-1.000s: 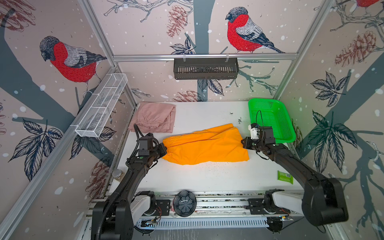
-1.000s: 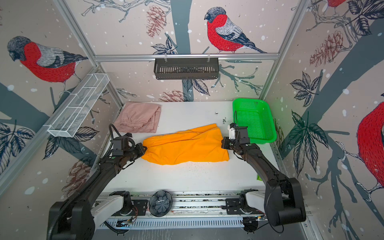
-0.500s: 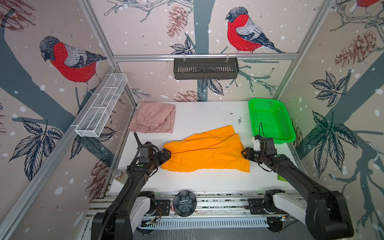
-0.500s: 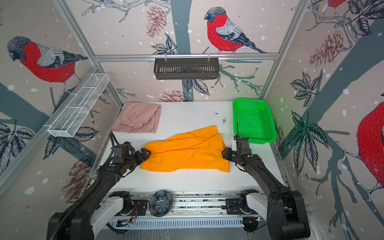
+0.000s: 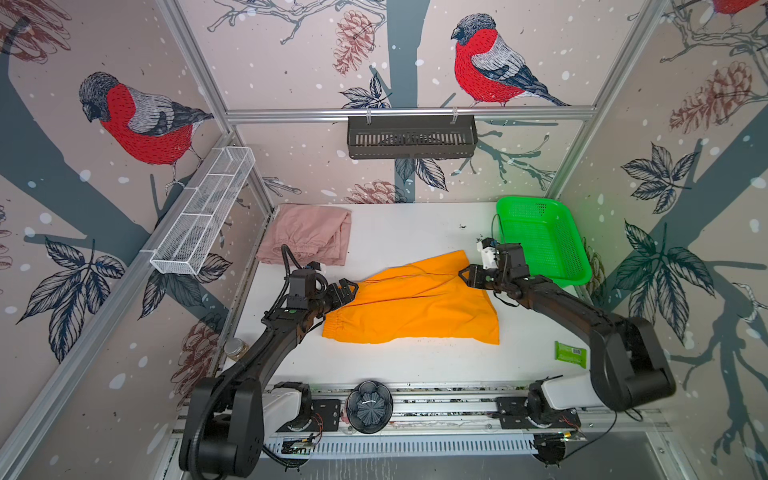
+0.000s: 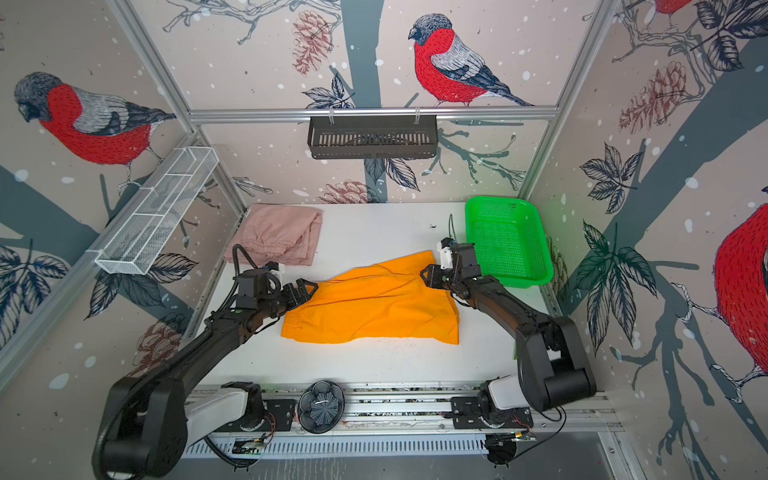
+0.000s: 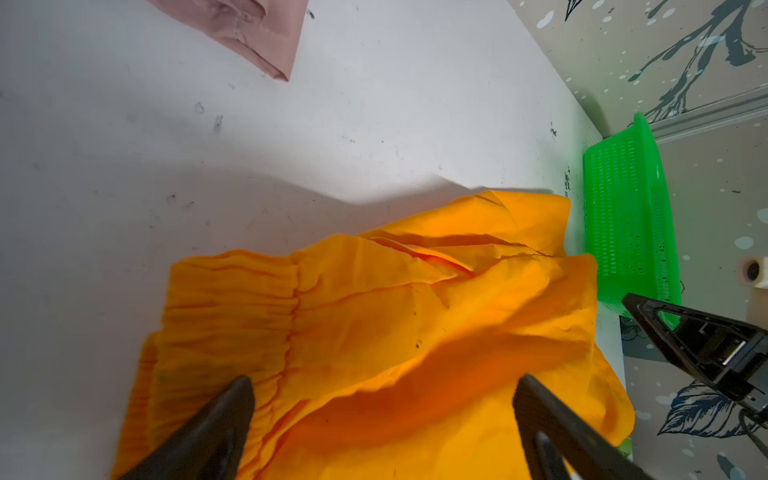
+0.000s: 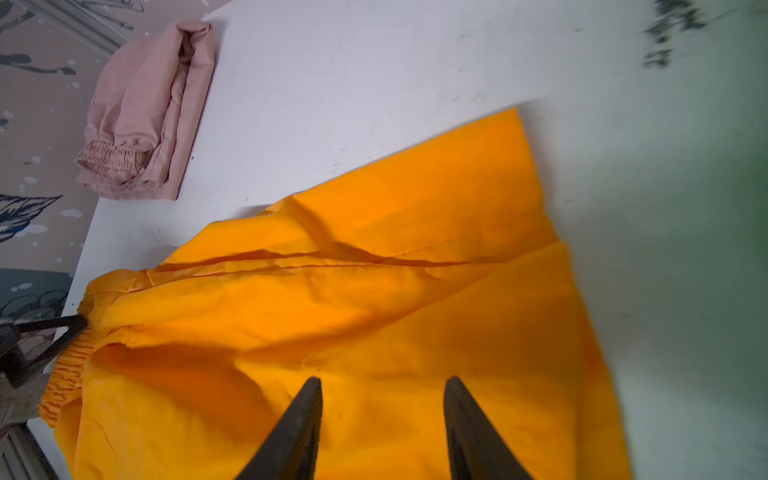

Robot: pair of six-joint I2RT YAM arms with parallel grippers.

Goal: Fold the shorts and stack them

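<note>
Table (image 5: 415, 232): orange shorts (image 5: 415, 309), pink shorts (image 5: 307, 237), basket (image 5: 540, 241), wrapper (image 5: 570, 356)?

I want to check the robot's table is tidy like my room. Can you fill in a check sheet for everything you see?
Surface: white table, a few dark specks.
Job's things: orange shorts lying rumpled mid-table; pink shorts folded in the far left corner; the two are apart, not stacked.
Clutter: green basket far right, nothing seen inside; green packet near the right edge; small jar at the left edge.
Grippers: left gripper at the orange waistband, jaws wide open; right gripper at the leg end, jaws open; no cloth held.
Cables: black cable looping over the left wrist; thin wire by the right wrist.
Surroundings: bird-patterned walls; white wire shelf on the left; black shelf at the back.
</note>
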